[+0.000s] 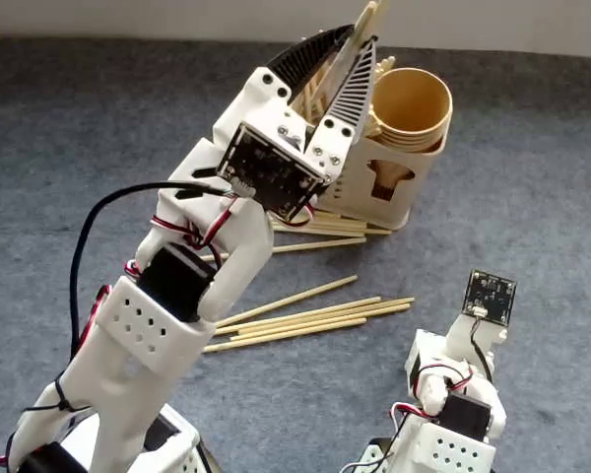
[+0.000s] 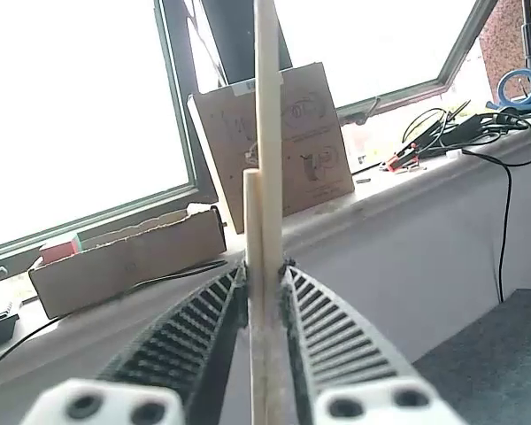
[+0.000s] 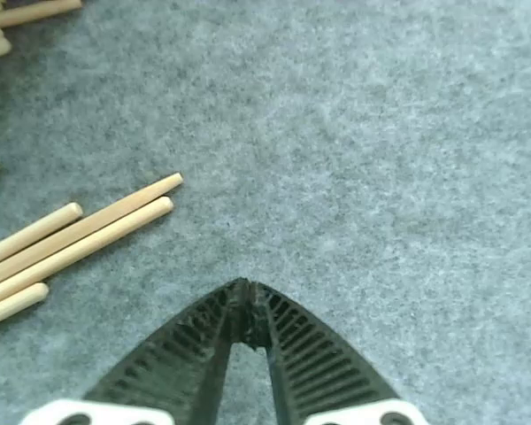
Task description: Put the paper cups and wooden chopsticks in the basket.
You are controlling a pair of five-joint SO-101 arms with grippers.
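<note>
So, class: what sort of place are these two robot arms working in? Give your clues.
Probably an informal lab or workshop room: a table under grey carpet-like cover, and a windowsill cluttered with cardboard boxes and loose cables.

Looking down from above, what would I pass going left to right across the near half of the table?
left arm → loose wooden chopsticks lying flat → right arm

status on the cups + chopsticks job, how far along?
Done: paper cups sit in the basket. In hand: left gripper is shut on a chopstick pair, up by the basket. Left: loose chopsticks on the carpet; right gripper is shut and empty.
</note>
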